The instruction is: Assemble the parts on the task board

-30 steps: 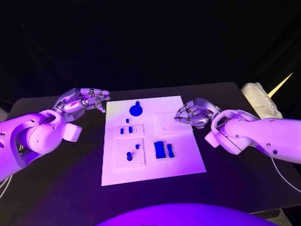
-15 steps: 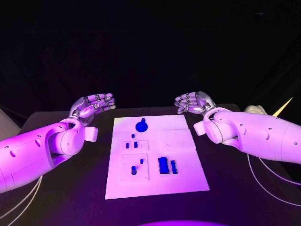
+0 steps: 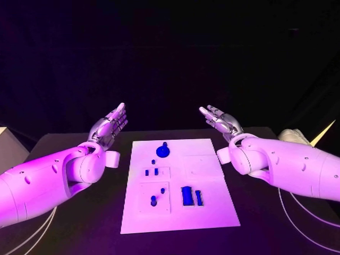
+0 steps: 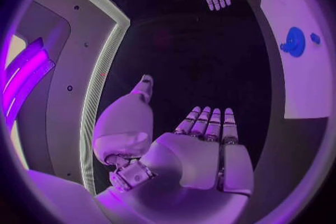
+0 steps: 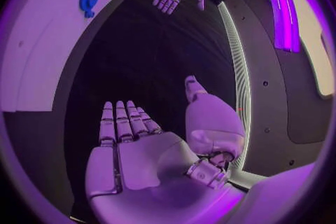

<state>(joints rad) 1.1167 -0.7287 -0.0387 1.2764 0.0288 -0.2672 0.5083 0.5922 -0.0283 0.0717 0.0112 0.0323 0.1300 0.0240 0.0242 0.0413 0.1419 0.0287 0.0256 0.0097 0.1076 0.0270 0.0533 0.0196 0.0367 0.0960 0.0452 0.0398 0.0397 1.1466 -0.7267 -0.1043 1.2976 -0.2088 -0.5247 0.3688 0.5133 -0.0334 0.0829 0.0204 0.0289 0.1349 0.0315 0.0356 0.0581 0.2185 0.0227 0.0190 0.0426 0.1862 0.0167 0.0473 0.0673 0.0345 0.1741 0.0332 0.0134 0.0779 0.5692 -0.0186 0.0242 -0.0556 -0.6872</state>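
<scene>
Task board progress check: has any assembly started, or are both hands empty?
Nothing looks assembled yet. The blue parts, such as the round piece and the two bars, sit on the task board, untouched. Nothing is in hand: the left hand and right hand are raised beyond the board's far edge, fingers straight, holding nothing. All picking and fitting of the parts appears left to do.

- White task board (image 3: 216,212) on black table (image 3: 78,223).
- Blue parts on the board: round knobbed piece (image 3: 163,151) at far end, two upright blocks (image 3: 190,195) toward near end.
- White arms, silver hands beside the board.
</scene>
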